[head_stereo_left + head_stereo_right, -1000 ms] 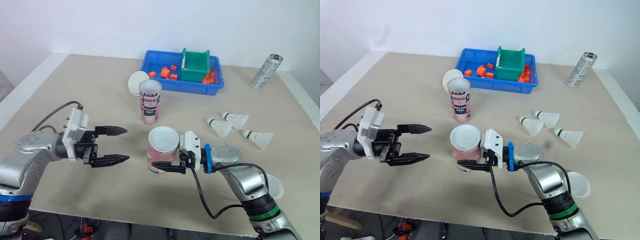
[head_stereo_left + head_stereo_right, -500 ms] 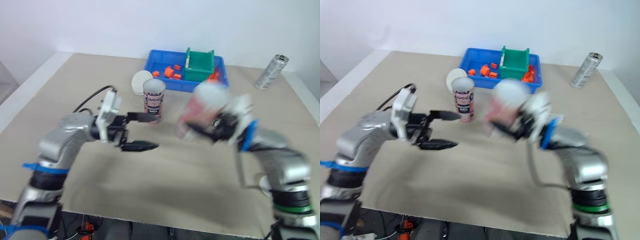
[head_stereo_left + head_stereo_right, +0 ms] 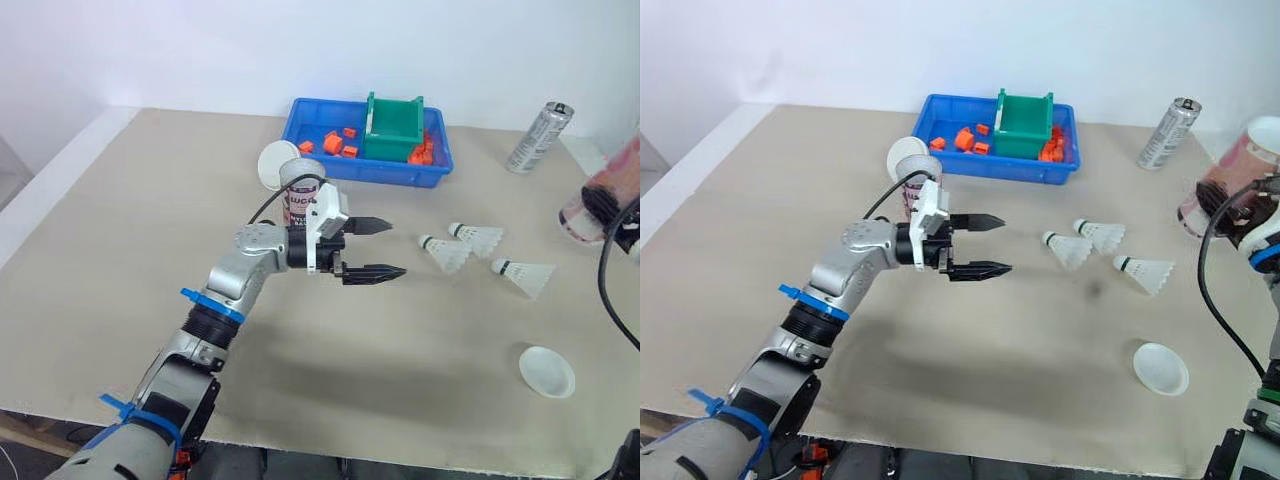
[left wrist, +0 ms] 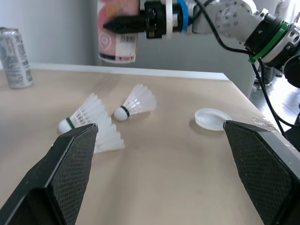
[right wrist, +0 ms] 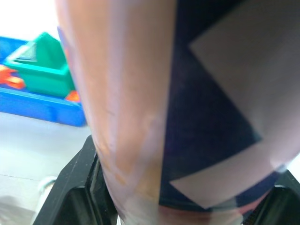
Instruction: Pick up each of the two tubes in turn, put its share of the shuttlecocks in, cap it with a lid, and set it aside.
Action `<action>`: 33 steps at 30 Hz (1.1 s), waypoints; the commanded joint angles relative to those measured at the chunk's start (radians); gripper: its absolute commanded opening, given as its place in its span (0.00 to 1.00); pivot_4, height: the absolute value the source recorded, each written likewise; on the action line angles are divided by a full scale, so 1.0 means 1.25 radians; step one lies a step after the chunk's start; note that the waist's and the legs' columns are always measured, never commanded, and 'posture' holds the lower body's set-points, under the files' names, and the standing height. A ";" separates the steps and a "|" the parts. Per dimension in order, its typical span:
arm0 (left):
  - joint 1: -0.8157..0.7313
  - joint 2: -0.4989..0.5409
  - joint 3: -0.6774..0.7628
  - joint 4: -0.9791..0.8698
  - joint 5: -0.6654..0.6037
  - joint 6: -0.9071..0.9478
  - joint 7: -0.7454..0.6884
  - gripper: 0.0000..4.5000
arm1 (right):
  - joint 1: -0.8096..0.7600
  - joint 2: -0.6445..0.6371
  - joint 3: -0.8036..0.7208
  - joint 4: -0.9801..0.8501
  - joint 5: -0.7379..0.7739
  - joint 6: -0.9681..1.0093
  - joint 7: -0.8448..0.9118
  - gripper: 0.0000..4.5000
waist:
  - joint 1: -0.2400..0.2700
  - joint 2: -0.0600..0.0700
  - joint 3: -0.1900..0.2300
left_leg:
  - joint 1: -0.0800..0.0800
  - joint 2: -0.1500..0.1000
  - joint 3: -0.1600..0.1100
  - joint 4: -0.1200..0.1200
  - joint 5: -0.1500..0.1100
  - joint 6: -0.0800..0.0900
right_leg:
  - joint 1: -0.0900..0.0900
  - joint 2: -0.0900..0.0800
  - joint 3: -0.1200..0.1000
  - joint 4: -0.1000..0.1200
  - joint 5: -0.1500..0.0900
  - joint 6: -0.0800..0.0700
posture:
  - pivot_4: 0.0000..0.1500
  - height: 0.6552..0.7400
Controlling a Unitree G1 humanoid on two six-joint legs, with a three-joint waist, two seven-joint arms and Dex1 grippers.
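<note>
1. The left hand (image 3: 395, 248) is released, its two black fingers spread wide with nothing between them. It hangs low over the middle of the counter (image 3: 150, 220).
2. Three shuttlecocks lie on the counter just ahead of that hand's fingertips. The nearest shuttlecock (image 3: 443, 252) is close in front, a second (image 3: 473, 237) is just beyond it, and a third (image 3: 525, 276) is farther out.
3. One pink tube (image 3: 297, 190) stands upright just behind the left hand, beside its wrist. A white lid (image 3: 275, 162) leans at the tube's far side.
4. The right hand (image 3: 1223, 200) is clenched around the other tube (image 3: 1240, 160). It holds this tube tilted and clear of the counter, white-rimmed end uppermost.
5. A second lid (image 3: 546, 371) lies flat on the counter below the right hand, well apart from the left one.
6. Beyond the left hand sits a blue bin (image 3: 390, 175) holding a green box (image 3: 392, 130) and orange pieces. A silver can (image 3: 537, 137) stands near the right hand.
</note>
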 commanded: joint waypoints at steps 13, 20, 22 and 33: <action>-0.010 -0.051 -0.001 0.018 0.056 -0.034 0.027 1.00 | 0.019 -0.057 -0.068 0.348 -0.022 -0.162 -0.026 0.69 | -0.003 0.002 0.000 | 0.002 -0.001 0.000 0.001 0.000 0.000 | 0.002 -0.001 0.002 0.000 -0.001 0.004 | 1.00 0.85; -0.007 -0.053 0.003 0.019 0.058 -0.035 0.027 1.00 | 0.024 -0.056 -0.076 0.410 -0.005 -0.163 -0.038 0.75 | -0.003 0.002 0.000 | 0.005 -0.001 0.000 0.001 0.000 0.000 | 0.005 -0.001 0.002 0.000 -0.002 0.006 | 1.00 0.85; -0.009 -0.055 0.004 0.022 0.058 -0.036 0.028 1.00 | 0.032 -0.052 -0.085 0.413 0.011 -0.148 -0.031 0.91 | -0.003 0.002 0.000 | 0.005 -0.001 0.000 0.001 0.000 0.000 | 0.006 -0.001 0.002 0.000 -0.002 0.006 | 1.00 0.85; -0.015 -0.062 0.011 0.027 0.053 -0.036 0.030 1.00 | 0.131 -0.070 -0.080 0.366 0.014 -0.101 0.002 0.96 | -0.003 0.002 0.000 | 0.005 -0.002 0.000 0.001 0.000 0.000 | 0.006 -0.001 0.002 0.000 -0.002 0.007 | 1.00 0.85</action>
